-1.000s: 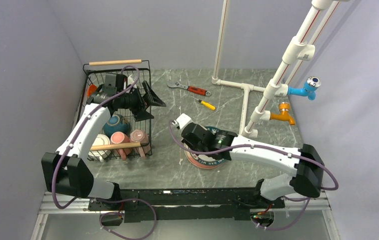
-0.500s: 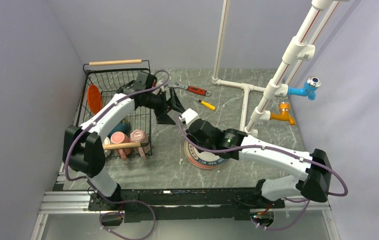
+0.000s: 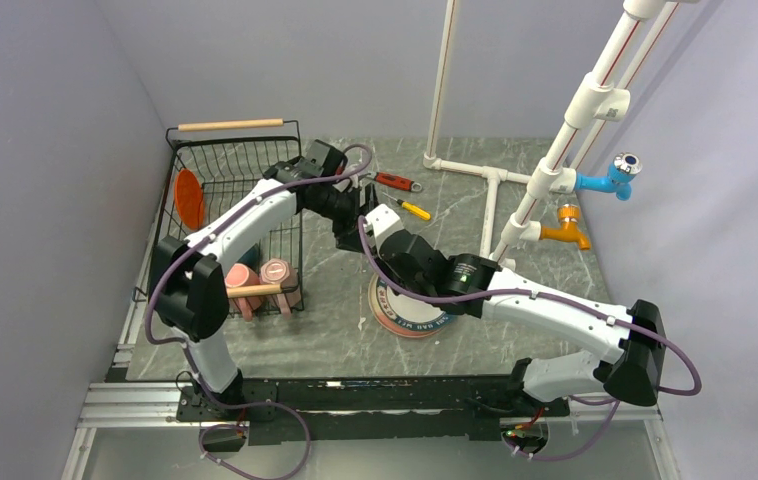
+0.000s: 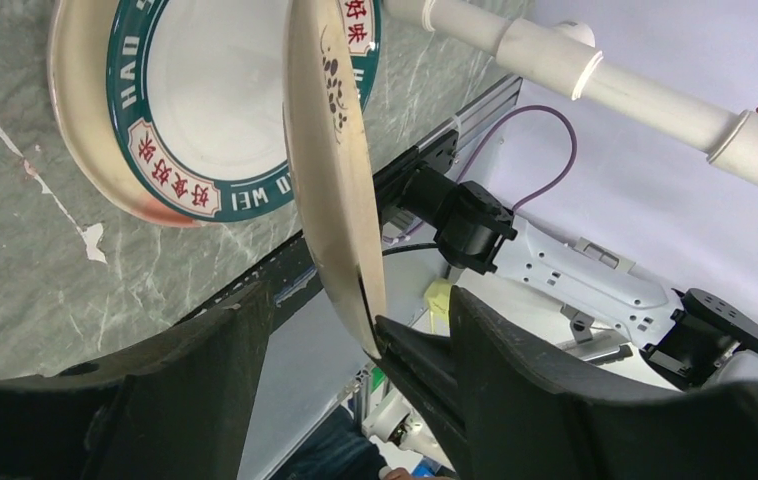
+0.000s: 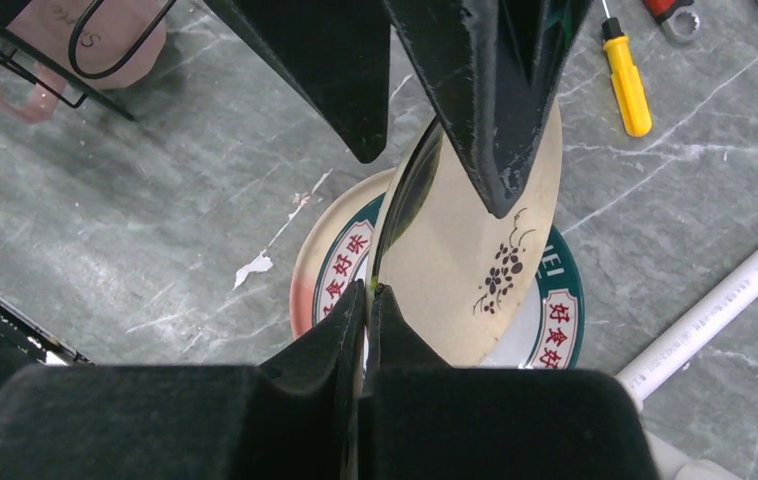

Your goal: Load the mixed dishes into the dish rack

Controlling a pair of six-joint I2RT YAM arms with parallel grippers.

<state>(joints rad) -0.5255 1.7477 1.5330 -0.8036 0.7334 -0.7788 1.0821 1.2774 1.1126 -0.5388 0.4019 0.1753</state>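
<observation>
The right gripper [image 5: 367, 295] has its fingers pressed narrow on the lower rim of a cream plate [image 5: 475, 250] with a small dark flower print, and it holds this plate on edge in the air. The left gripper [image 4: 350, 305] comes from the opposite side, at 12 o'clock in the right wrist view. Its fingers are wide and stand on both sides of the upper rim, and one finger seems to touch the rim without pinching it.

Directly below lies the lettered-rim plate [image 4: 155, 160], flat on another plate. The dish rack [image 3: 230, 143] stands at about 9 o'clock from this spot in the top view. It has two pink mugs [image 3: 240, 277] at its near end and the orange-red plate [image 3: 190, 198] leaning on its left wall.

I judge this to be a handover, and the risk is in the timing. If the right fingers let go before the left fingers close, the cream plate drops on the lettered-rim plate and both may chip. A grip on the thin rim alone can let the plate swing or slip. The two arms are very close, so a crooked pull may knock them together. Later the plate may catch the rack wire.
</observation>
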